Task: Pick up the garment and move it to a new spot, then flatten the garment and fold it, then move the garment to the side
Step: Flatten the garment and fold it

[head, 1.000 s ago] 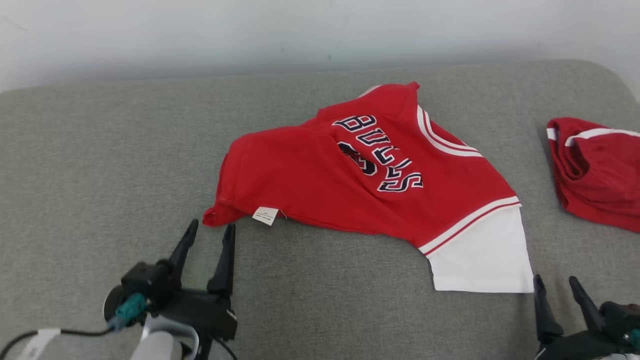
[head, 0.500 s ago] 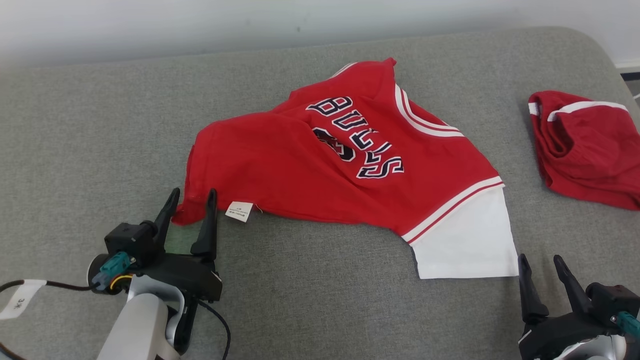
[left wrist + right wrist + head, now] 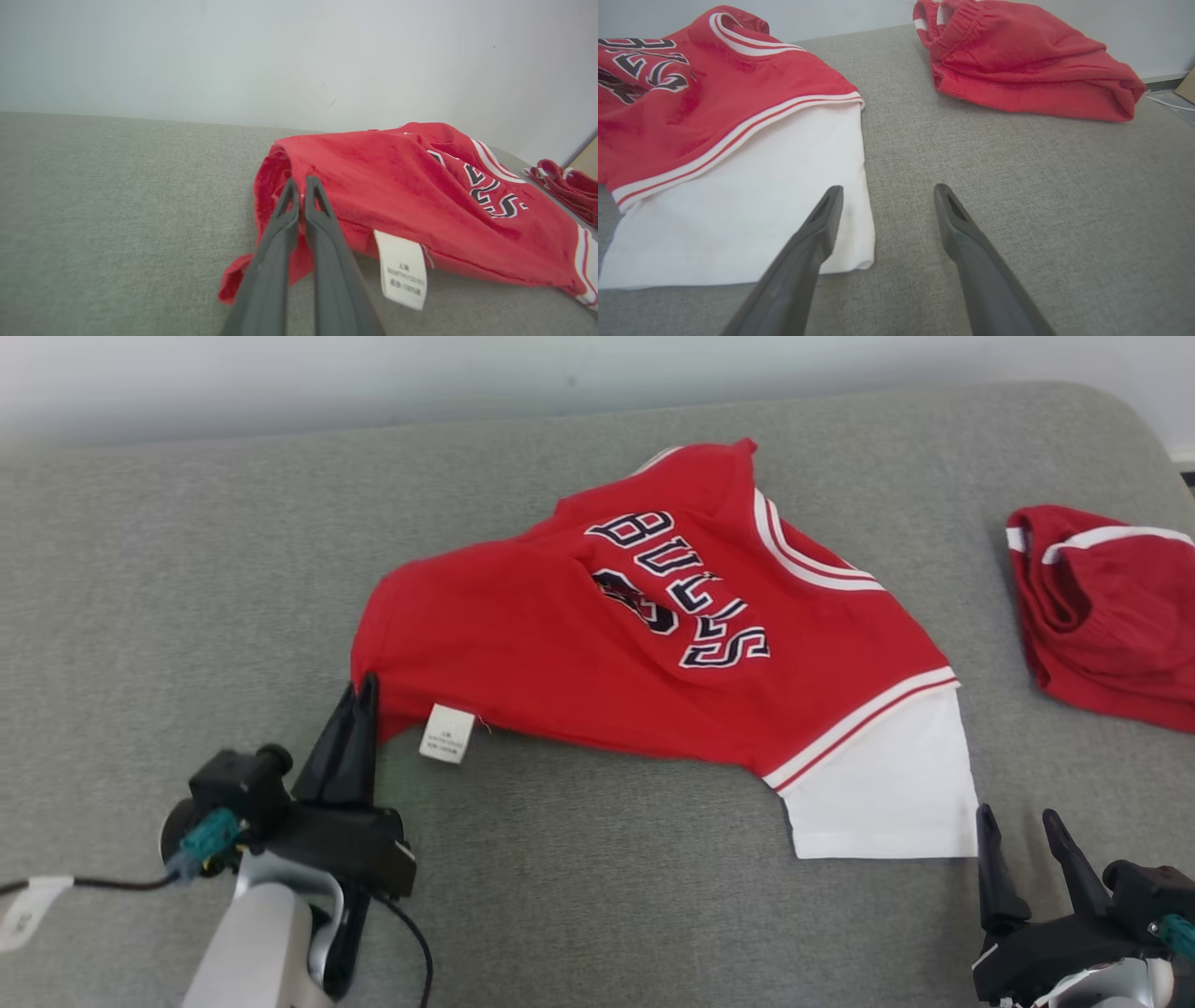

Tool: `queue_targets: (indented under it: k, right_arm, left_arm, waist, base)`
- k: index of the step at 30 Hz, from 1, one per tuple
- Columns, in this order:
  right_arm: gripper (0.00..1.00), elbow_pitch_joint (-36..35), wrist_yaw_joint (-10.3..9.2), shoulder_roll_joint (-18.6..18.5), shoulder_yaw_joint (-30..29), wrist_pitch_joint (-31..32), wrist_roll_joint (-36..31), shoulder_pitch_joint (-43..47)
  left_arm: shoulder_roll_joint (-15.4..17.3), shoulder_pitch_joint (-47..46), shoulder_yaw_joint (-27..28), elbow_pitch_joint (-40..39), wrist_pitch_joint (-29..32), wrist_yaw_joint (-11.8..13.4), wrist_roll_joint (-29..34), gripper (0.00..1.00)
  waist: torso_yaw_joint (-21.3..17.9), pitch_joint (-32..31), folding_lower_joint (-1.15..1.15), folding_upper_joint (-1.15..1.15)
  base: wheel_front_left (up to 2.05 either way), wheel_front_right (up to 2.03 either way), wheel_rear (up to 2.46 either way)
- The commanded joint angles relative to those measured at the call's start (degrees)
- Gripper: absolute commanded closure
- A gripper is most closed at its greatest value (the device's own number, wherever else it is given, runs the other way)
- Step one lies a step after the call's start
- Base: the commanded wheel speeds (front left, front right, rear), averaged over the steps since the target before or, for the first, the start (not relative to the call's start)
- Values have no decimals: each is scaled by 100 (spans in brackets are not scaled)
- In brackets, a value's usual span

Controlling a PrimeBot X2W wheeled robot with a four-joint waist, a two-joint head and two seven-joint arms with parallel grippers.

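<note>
Centrally, the red garment (image 3: 597, 644) lies rumpled on the grey padded surface (image 3: 187, 569), lettering uppermost, a crease running across its chest and its white sleeve (image 3: 887, 784) spread flat toward the near right. My left gripper (image 3: 364, 689) is clenched on the garment's near left corner, just left of the hanging care label (image 3: 446, 733). In the left wrist view the two fingers meet on a thin bite of hem, and I cannot tell whether one layer or both are caught. My right gripper (image 3: 1016, 812) stands released, jaws wide, just beside the sleeve's near right corner and holding nothing. Risks, as I judge them: (a) the small bite may slip out once the cloth's weight comes onto it; (b) if only the top layer is pinched, a lift would open the body and deepen the crease rather than carry the piece cleanly; (c) a one-sided pull would drag the far side along the surface and bunch it; (d) a move toward the right could sweep the sleeve into the second red garment (image 3: 1111, 616), which lies at the far right, well apart.
</note>
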Motion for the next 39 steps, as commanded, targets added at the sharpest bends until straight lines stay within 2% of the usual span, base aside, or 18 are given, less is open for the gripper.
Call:
queue_targets:
  k: [1,9,17,19,20,21,29,32,39]
  right_arm:
    - [0,34,-2,11,-28,-1,33,71]
    - [0,168,-2,100,-48,-1,53,184]
    - [0,266,-2,137,97,-2,74,119]
    - [0,270,-2,133,143,-1,88,106]
    - [0,269,-2,131,159,-2,96,104]
    - [0,274,-2,131,180,-1,101,102]
    - [0,221,-2,184,146,-1,104,249]
    - [0,178,-2,209,123,-2,61,251]
    - [0,91,-2,363,29,-2,-153,426]
  left_arm:
    - [7,227,0,-99,-18,-20,-30,100]
    - [6,1037,-61,-504,-18,59,-180,100]
    - [8,1563,-149,-216,-18,174,-257,100]
    - [8,1616,-139,-55,-18,221,-242,76]
    - [11,1633,-120,25,-18,268,-238,45]
    - [12,1662,-97,99,-18,298,-252,0]
    - [9,1955,114,174,-18,580,-28,0]
    - [2,2128,187,-57,-18,693,53,0]
    - [3,2611,244,-688,-18,780,350,0]
  waist:
    - [122,-97,-1,0]
    - [441,-388,-1,0]
    - [382,-534,-1,0]
    - [334,-551,-1,0]
    - [315,-559,-1,0]
    - [293,-576,-1,0]
    - [222,-815,-1,0]
    - [230,-915,-1,0]
    - [294,-1212,-1,0]
  base:
    - [0,0,0]
    - [0,0,0]
    - [0,0,0]
    - [0,0,0]
    - [0,0,0]
    - [0,0,0]
    - [0,0,0]
    - [0,0,0]
    - [0,0,0]
